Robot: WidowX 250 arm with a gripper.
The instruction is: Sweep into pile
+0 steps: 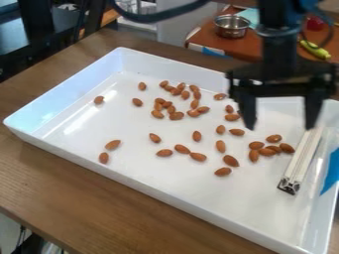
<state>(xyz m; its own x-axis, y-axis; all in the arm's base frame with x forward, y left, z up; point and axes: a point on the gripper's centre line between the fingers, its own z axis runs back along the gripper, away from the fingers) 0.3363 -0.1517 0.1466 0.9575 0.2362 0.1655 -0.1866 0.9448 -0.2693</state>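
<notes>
Almonds point(223, 171) lie scattered across the tray point(198, 186), loosely bunched in places, so most sweeping seems left, the tool point(280, 127) spread above the tray's right side.

Almonds point(197, 157) and a slender bar point(302, 161) inside tray point(151, 187) on table point(87, 170)

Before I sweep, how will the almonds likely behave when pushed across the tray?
The almonds look small, firm and light, so a gentle push should probably shift them. Their flattish teardrop shape suggests uneven sliding or tumbling, not straight rolling. The tray floor looks smooth and shiny, so some may skid, though its raised walls should likely catch strays.
</notes>
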